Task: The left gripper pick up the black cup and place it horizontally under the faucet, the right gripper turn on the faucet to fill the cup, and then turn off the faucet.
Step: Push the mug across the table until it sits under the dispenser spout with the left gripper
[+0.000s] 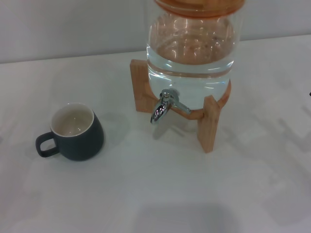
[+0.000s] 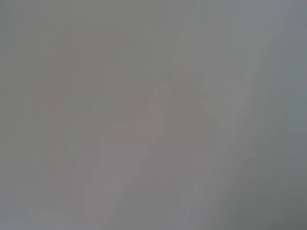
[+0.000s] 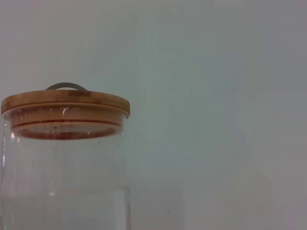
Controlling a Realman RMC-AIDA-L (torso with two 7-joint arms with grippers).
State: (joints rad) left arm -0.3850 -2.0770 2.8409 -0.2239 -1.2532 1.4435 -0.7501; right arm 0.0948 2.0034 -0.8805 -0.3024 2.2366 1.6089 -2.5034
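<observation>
Black cup (image 1: 77,132) upright on white surface (image 1: 146,194), well apart from chrome faucet (image 1: 163,108) on water jar (image 1: 192,53), neither gripper in view, grip state impossible to tell.

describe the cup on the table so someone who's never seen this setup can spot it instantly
Find the glass water jar on its wooden stand at the back of the white table. The black cup stands upright to the left of it, nearer the robot, apart from the stand. It is the only dark thing there: slate outside, cream inside, loop handle pointing left.

Matt black cup (image 1: 77,133), shiny chrome faucet (image 1: 164,107), wooden stand (image 1: 210,124)
</observation>
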